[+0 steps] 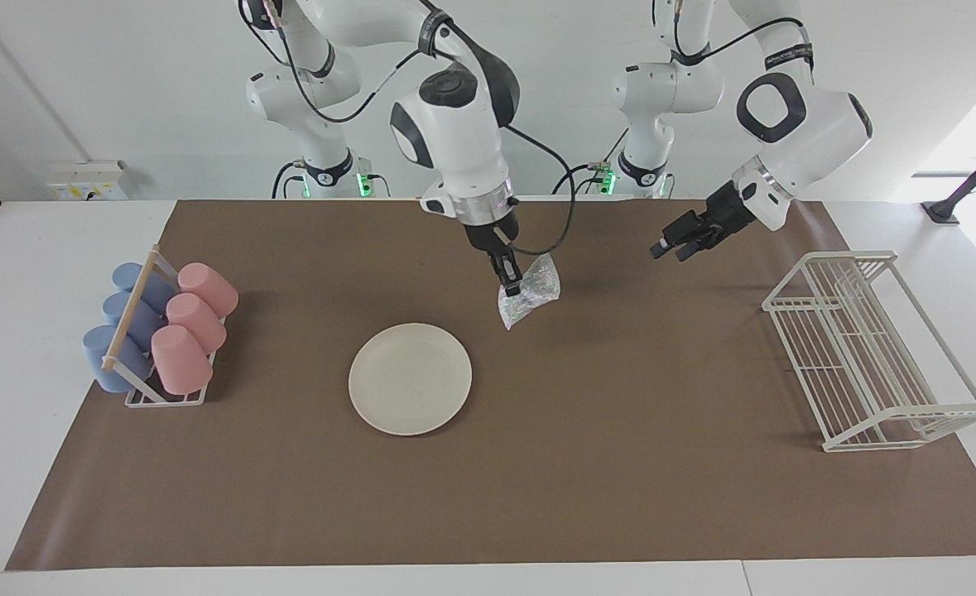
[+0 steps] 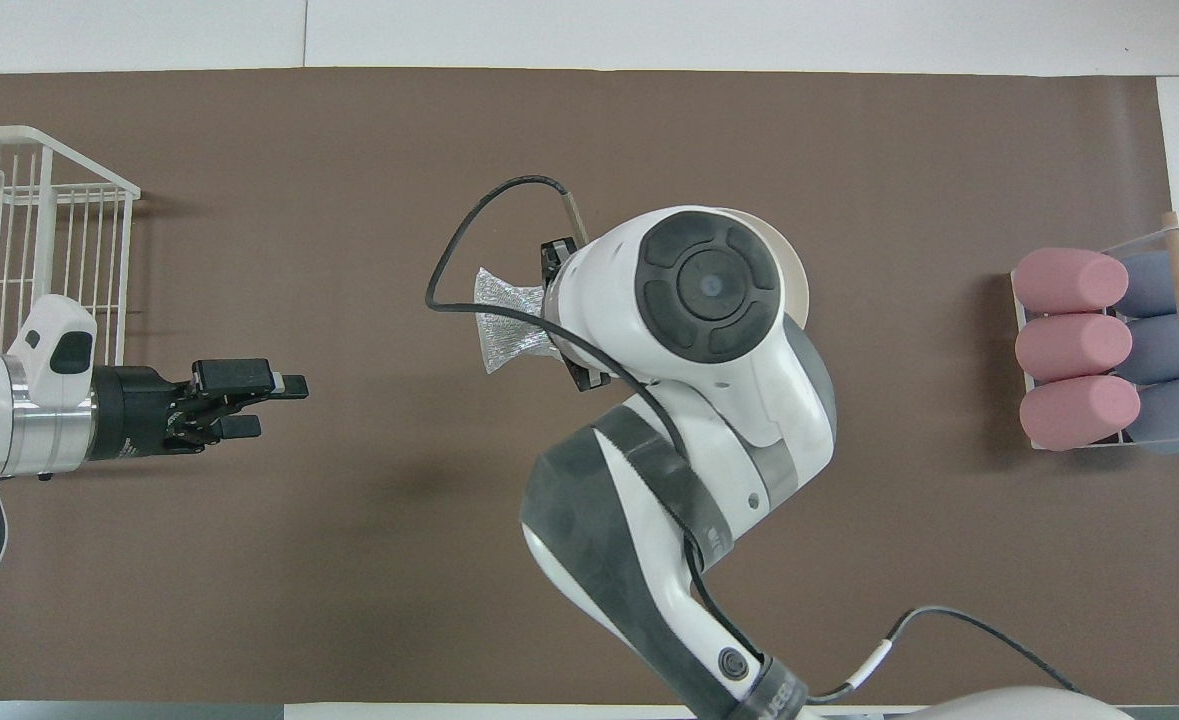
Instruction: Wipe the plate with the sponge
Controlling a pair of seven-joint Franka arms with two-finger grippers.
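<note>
The right pincer (image 1: pixel 509 281) hung above mid-table, clamped on the sponge (image 1: pixel 531 291); the left pincer (image 1: pixel 676 246) was moving, fingers apart, empty.

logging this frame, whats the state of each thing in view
plate: flat on the mat, bare, nothing touching it
sponge: hanging crumpled, lifted off the plate
right gripper: raised, fingers shut on the sponge
left gripper: moving through the air over the mat
cups: lying in their holder
wire rack: upright
</note>
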